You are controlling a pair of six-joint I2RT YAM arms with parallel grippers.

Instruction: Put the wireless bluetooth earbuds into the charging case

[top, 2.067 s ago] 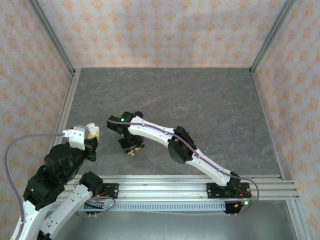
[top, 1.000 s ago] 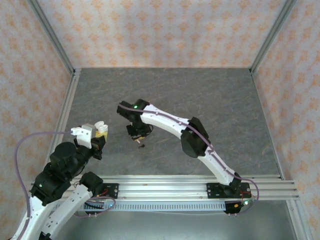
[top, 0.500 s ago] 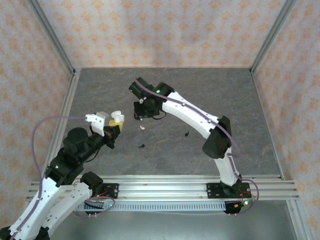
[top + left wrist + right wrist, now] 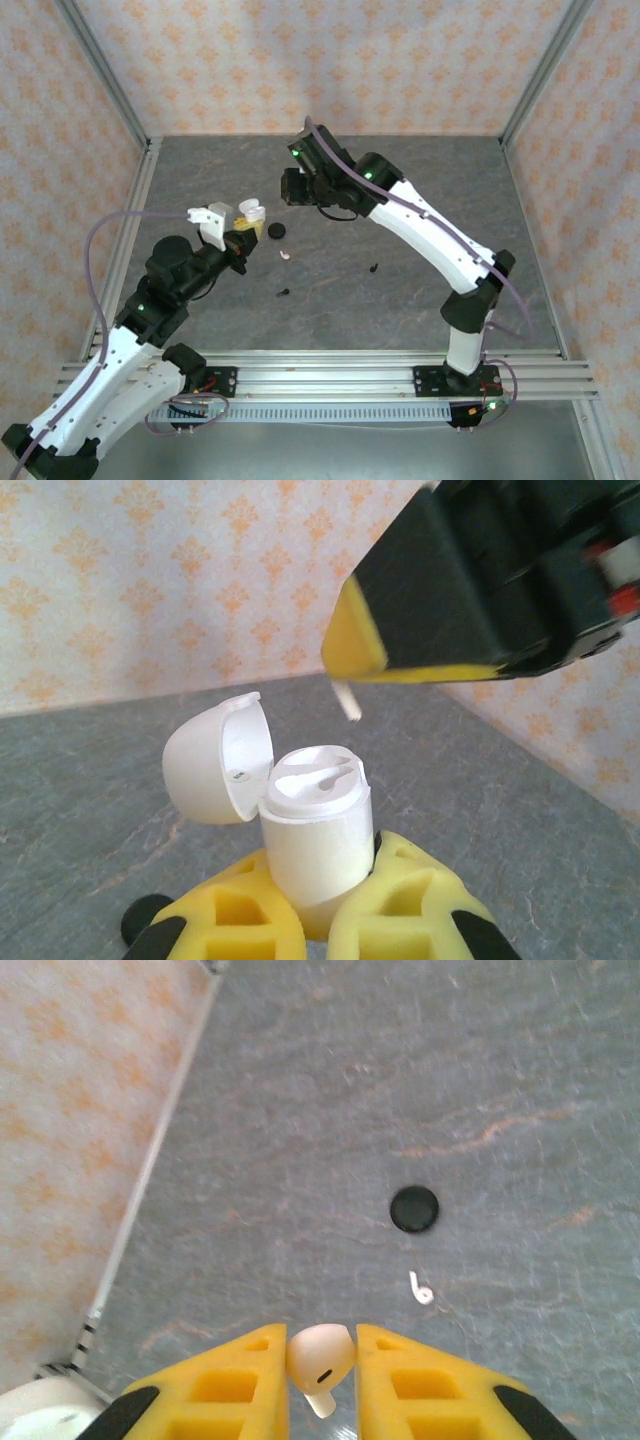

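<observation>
Table [image 4: 430, 200]: a grey stone-pattern surface, enclosed by patterned walls [image 4: 300, 60] on three sides, with a metal rail [image 4: 135, 225] along the left edge.

White charging case [image 4: 318, 830]: it is clamped upright at its lower body between the yellow pads [image 4: 240, 920] of the left gripper [image 4: 322, 895] and raised off the table. The lid [image 4: 212, 760] is hinged back to the left. Two moulded recesses are seen in the top insert; whether anything is seated in them cannot be told, white on white.

Black case [image 4: 414, 1209]: it is seen as a small round disc lying on the table just beside the raised white case. It is shut.

Right gripper [image 4: 321, 1360]: it is pinched on the held white earbud [image 4: 320, 1353], stem pointing down. It is hung above and to the right of the open case, apart from it.

Loose white earbud [image 4: 421, 1288]: it is lying on the table near the black case.

First black earbud [image 4: 283, 292] and second black earbud [image 4: 373, 267]: they are lying apart on the table, nearer the arm bases.

Margins: all loose items are grouped left of centre, bar one black earbud just right of it, away from the walls. Broad bare surface is noted at the far and right sides.
</observation>
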